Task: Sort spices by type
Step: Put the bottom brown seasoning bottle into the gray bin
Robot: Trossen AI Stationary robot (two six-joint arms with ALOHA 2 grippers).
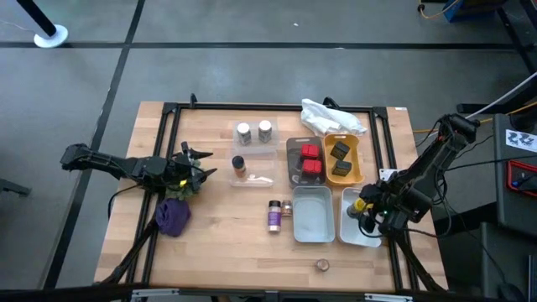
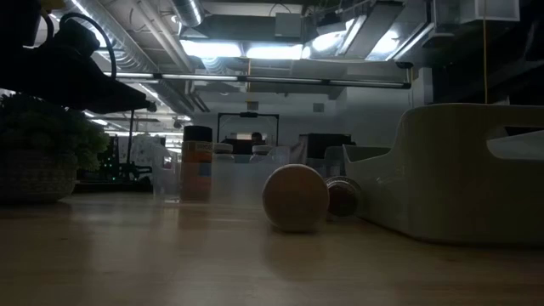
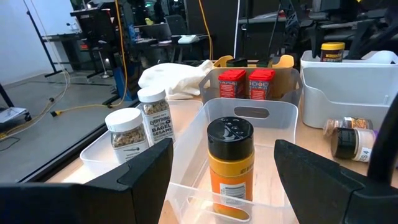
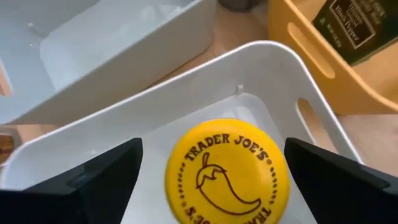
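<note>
My left gripper (image 1: 201, 172) is open and hovers left of a clear tray (image 1: 252, 178). In that tray a dark-capped orange jar (image 3: 230, 162) stands upright, ahead of and between the fingers, apart from them. My right gripper (image 1: 367, 210) is open over the right white bin (image 4: 267, 68). Its fingers stand on either side of a yellow-lidded round container (image 4: 227, 171) inside that bin. Two silver-capped jars (image 1: 254, 131) stand in a second clear tray. Red tins (image 1: 310, 159) sit in a dark bin and dark tins (image 1: 340, 155) in a yellow bin.
A purple-labelled jar (image 1: 274, 216) and a smaller jar (image 1: 287, 207) lie on the table left of the middle white bin (image 1: 312, 231). A small round tin (image 1: 322, 265) sits near the table's near edge. A purple cloth lump (image 1: 174, 216) lies below the left arm, and a white bag (image 1: 331, 117) at the far side.
</note>
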